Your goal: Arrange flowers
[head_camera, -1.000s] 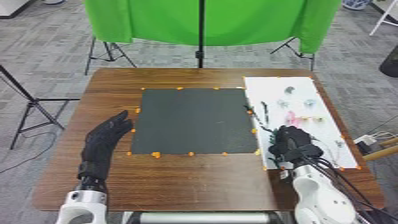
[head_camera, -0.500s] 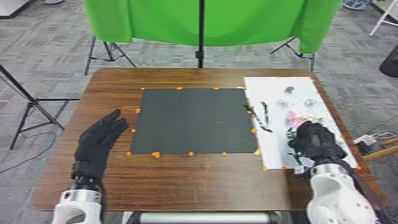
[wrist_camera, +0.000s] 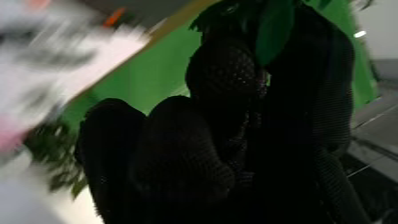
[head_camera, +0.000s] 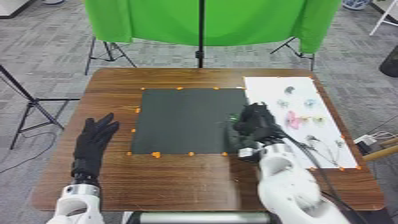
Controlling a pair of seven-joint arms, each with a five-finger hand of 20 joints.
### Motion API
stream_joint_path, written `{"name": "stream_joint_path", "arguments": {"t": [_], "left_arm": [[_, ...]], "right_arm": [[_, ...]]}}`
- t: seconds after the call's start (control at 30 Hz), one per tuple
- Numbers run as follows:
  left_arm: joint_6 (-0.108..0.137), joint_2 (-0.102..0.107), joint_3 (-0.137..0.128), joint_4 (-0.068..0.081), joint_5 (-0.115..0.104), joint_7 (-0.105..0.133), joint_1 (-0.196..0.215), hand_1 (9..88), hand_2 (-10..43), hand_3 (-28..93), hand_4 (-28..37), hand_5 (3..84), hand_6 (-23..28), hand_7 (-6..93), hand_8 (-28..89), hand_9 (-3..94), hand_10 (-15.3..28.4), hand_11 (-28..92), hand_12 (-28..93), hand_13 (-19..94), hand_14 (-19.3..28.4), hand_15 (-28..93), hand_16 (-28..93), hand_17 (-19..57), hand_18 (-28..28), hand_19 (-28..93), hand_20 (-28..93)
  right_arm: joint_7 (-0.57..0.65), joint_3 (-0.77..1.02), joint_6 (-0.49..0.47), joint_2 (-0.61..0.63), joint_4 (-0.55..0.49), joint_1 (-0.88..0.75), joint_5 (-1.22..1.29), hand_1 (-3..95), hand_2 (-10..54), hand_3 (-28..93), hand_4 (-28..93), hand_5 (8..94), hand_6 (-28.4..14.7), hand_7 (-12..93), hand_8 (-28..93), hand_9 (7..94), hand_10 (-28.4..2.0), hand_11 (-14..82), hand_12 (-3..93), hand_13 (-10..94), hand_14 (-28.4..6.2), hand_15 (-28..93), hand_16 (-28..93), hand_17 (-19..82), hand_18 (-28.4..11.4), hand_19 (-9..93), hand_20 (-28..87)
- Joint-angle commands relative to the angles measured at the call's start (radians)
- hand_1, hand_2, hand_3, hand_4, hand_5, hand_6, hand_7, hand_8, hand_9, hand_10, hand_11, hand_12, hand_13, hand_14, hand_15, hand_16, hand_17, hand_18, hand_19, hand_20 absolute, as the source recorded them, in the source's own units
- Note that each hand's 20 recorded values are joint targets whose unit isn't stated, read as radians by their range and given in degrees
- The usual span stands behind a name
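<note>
Leftward to the dark mat's (head_camera: 178, 120) right edge has gone my right hand (head_camera: 258, 126), pinching green foliage (wrist_camera: 274, 36); my left hand (head_camera: 91, 142) is open.

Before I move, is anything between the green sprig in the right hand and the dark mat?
Nothing visible: the right hand holds the green sprig over the right side of the dark mat. The left hand is left of the mat, the pink flower right of it.

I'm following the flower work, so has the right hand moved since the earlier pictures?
Yes, the right hand moved left, from the white sheet to the dark mat's edge.
</note>
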Motion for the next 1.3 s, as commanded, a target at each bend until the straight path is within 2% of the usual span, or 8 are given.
{"name": "stream_joint_path", "arguments": {"t": [0.03,0.23,0.37,0.57,0.83,0.93,1.03,1.3], "left_arm": [[0.004,-0.008,0.024,0.02,-0.012,-0.02,-0.015,17.9,16.8,53,-28.3,47.4,2.6,6.5,-7,47.8,11.9,13,12,34,12.9,10,1,8.8,10.5,3,20],[0.0,-0.008,0.032,0.015,-0.009,-0.024,-0.01,16.8,15.4,55,-28.3,47.0,2.7,6.5,-7,47.7,12.1,13,12,34,13.2,10,0,8.7,10.5,3,20],[0.01,-0.006,0.033,0.011,-0.013,-0.018,-0.003,17.6,15.0,55,-28.3,46.9,2.7,6.6,-7,47.6,12.3,13,12,35,13.4,10,0,8.7,10.5,3,20],[0.013,-0.003,0.044,0.013,-0.011,-0.021,-0.011,17.6,15.3,55,-28.3,46.8,2.9,6.7,-7,47.5,12.4,13,12,35,13.4,10,0,8.8,10.4,3,20],[0.007,0.007,0.053,0.013,-0.01,-0.04,-0.025,16.9,14.4,57,-28.3,46.8,3.0,6.9,-6,47.1,12.5,13,13,35,13.8,10,0,8.7,10.4,3,20],[-0.003,0.011,0.057,0.016,-0.009,-0.047,-0.033,16.9,14.1,57,-28.3,46.7,3.1,6.8,-6,47.0,12.6,13,13,35,13.9,10,1,8.6,10.4,3,20],[0.001,0.007,0.061,0.012,-0.008,-0.048,-0.028,16.7,13.6,58,-28.3,46.6,3.1,6.8,-6,46.9,12.6,13,13,35,14.0,10,1,8.5,10.4,3,20],[0.002,0.001,0.06,0.008,-0.007,-0.052,-0.017,16.2,8.4,60,-28.3,46.1,3.4,6.8,-6,46.5,12.6,13,13,35,14.1,10,1,8.3,10.5,3,20]], "right_arm": [[-0.026,-0.141,-0.091,-0.182,0.192,0.24,0.0,85.5,-9.5,-28,72,75.0,-1.7,42,26,86.5,-12.3,48.9,34.1,94,-1.3,66,32,74,-8.7,93,64],[-0.001,-0.196,-0.114,-0.225,0.253,0.286,0.06,85.5,-9.5,-28,72,74.8,-1.6,43,25,86.6,-12.3,49.0,33.7,94,-1.2,67,32,74,-8.6,93,64],[0.026,-0.221,-0.123,-0.244,0.263,0.302,0.127,85.4,-9.5,-28,72,74.6,-1.6,43,24,86.6,-12.3,49.1,33.6,94,-1.2,66,32,74,-8.5,93,64],[0.061,-0.258,-0.141,-0.245,0.262,0.309,0.186,85.5,-9.5,-28,72,74.0,-1.8,44,24,86.6,-12.2,48.8,33.3,94,-1.1,66,32,74,-8.3,93,64],[0.063,-0.325,-0.138,-0.245,0.282,0.331,0.195,86.1,-9.5,-28,67,72.9,-2.3,45,21,86.9,-12.0,46.5,33.1,94,-1.0,64,32,73,-7.8,93,61],[0.08,-0.34,-0.14,-0.251,0.287,0.345,0.231,86.3,-9.5,-28,66,72.8,-2.3,46,21,87.0,-11.8,45.7,32.9,94,-0.8,63,31,73,-7.6,93,60],[0.077,-0.345,-0.139,-0.266,0.299,0.348,0.239,86.3,-9.5,-28,65,72.6,-2.4,46,21,87.2,-11.9,45.3,32.5,94,-0.8,63,31,73,-7.5,93,59],[0.066,-0.338,-0.118,-0.275,0.313,0.351,0.259,83.3,-9.5,-28,44,72.6,-2.9,45,21,86.4,-12.9,46.2,26.3,94,-1.1,60,31,73,-7.2,93,54]]}}
